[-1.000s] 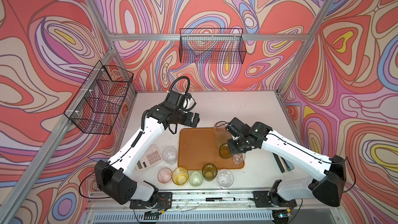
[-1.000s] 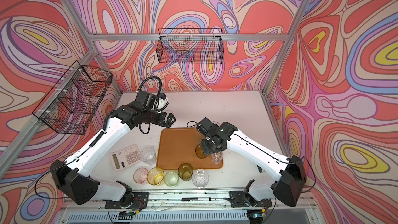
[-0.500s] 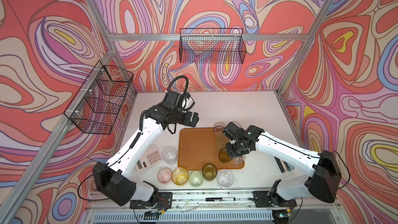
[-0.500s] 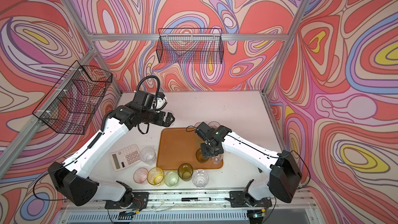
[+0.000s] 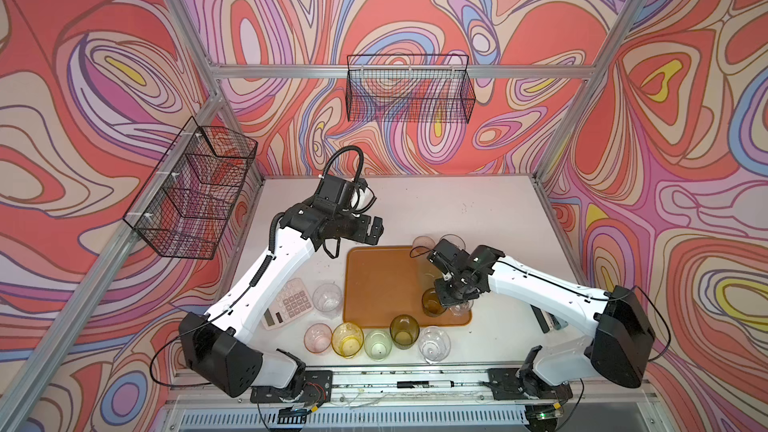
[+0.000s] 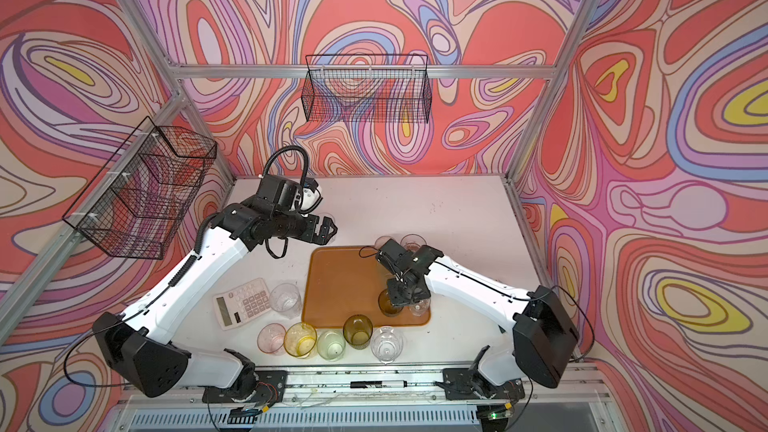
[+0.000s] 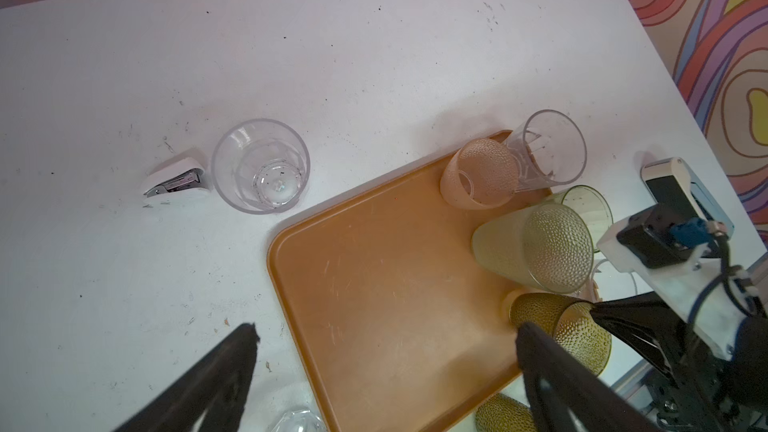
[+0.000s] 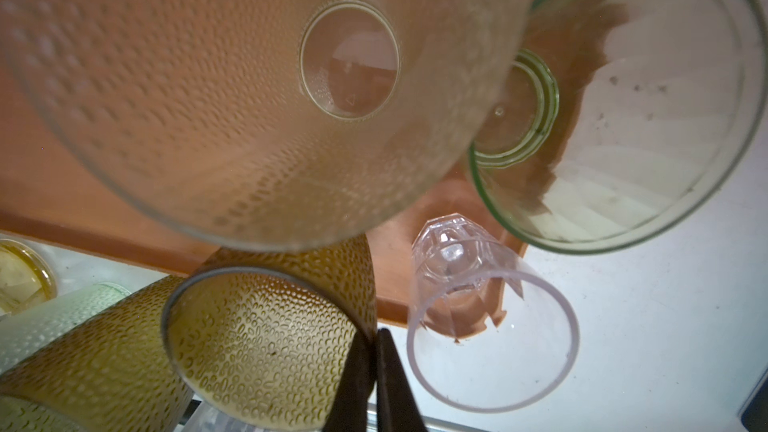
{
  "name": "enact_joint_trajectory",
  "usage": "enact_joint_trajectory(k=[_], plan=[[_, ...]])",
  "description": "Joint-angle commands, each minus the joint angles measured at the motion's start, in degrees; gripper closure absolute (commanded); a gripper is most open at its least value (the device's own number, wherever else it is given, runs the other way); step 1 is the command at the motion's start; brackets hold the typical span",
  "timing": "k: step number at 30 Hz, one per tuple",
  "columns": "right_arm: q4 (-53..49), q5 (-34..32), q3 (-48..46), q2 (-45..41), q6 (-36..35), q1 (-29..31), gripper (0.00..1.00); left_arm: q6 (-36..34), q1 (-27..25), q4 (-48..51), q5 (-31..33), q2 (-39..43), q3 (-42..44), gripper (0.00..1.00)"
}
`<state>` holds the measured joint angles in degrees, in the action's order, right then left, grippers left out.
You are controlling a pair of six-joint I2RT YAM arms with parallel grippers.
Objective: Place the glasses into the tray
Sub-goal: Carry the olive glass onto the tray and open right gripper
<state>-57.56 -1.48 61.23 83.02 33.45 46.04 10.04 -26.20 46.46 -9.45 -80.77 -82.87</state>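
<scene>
Top pair: high over my front edge, angled down toward the back wall [image 5: 415, 14], both covering the whole table [image 5: 478, 209]. My left wrist: overhead, middling height, tray [image 7: 374, 284] corner. My right wrist: very close, low. Wrist views share one amber glass [image 7: 544, 313].

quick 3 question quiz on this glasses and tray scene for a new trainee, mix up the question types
1. True or false: the left gripper holds a glass.
2. What is the right gripper shut on? A) calculator B) dark amber glass on the tray C) wire basket
3. How many glasses stand in the row along the tray's near side?
Key: 1 false, open and empty. 2 B, pinching its rim. 3 five: pink glass, yellow glass, pale green glass, olive-amber glass, clear glass.
</scene>
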Motion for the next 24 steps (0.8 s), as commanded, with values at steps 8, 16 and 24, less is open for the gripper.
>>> enact_joint_trajectory(k=[8, 16, 24], plan=[[1.4, -0.4, -0.7, 1.9, -1.3, -0.3, 1.00, -1.1, 0.4, -0.4, -0.7, 0.9, 0.1, 0.00], [1.4, -0.8, -0.3, 2.9, -1.4, -0.3, 0.98, -1.2, 0.4, -0.2, -0.5, 0.7, 0.1, 0.01], [0.7, -1.7, 0.1, 2.6, -1.4, -0.3, 0.90, -1.3, 0.4, 0.0, 0.4, 0.4, 0.0, 0.03]])
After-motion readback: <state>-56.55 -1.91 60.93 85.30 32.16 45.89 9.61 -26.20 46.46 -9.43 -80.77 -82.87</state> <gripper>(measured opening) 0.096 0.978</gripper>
